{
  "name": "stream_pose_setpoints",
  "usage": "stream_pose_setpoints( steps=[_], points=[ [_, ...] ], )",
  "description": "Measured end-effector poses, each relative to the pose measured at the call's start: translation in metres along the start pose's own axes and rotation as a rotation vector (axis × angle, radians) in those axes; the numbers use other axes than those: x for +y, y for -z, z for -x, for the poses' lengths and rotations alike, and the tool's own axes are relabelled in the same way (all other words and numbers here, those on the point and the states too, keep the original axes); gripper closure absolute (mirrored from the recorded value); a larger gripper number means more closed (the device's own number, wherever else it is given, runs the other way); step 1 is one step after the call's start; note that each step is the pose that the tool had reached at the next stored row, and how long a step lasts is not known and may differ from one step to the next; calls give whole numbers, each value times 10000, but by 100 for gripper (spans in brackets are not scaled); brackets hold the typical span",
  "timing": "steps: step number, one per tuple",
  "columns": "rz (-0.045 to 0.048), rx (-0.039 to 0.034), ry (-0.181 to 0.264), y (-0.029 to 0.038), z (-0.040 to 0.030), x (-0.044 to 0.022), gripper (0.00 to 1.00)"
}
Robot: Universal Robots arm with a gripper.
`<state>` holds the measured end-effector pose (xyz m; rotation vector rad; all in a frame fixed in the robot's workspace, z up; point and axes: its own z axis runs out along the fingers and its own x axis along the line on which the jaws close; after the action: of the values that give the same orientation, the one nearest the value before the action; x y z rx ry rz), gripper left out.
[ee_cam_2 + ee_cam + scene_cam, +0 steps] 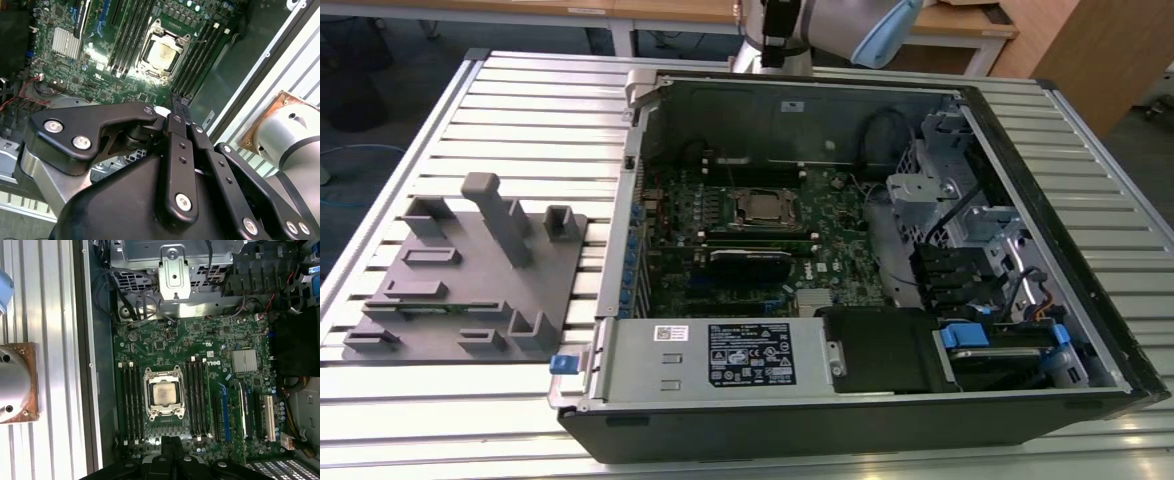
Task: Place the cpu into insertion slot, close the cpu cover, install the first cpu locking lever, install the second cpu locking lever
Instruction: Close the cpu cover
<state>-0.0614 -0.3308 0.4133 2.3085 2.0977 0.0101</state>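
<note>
The cpu [758, 207] lies flat in the insertion slot on the green motherboard [834, 215], its silvery top showing in both wrist views [161, 52] [164, 393]. The cpu cover [149, 390] is a silver frame lying down around the chip [145, 47]. My gripper [172, 441] hovers high above the socket area, between the two banks of memory slots. Its black fingers [176, 107] are pressed together with nothing between them, well clear of the socket.
The open computer case [1067, 400] lies on a slatted metal table [534, 100]. A grey fixture board [467, 270] sits at the exterior view's left. A power supply [720, 355], drive cage [947, 200] and cables [135, 305] ring the board. My arm's base [12, 382] stands beside the case.
</note>
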Motion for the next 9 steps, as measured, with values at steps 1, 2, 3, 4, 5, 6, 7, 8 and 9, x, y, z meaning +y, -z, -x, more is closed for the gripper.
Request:
stream_pose_setpoints(
  steps=[1, 2, 3, 4, 5, 6, 7, 8, 9],
  points=[
    [-1, -1, 1, -16, 0, 2, 90],
    [-1, -1, 0, -32, -1, 4, 90],
    [0, -1, 0, -48, -1, 6, 90],
    [-1, -1, 1, -63, -1, 7, 90],
    [-1, -1, 0, -78, -2, 8, 90],
    [0, -1, 1, -94, -2, 10, 90],
    [0, -1, 1, -109, -3, 12, 90],
    [-1, -1, 2, -126, -3, 13, 90],
    [0, 0, 2, -144, -3, 15, 90]
  ],
)
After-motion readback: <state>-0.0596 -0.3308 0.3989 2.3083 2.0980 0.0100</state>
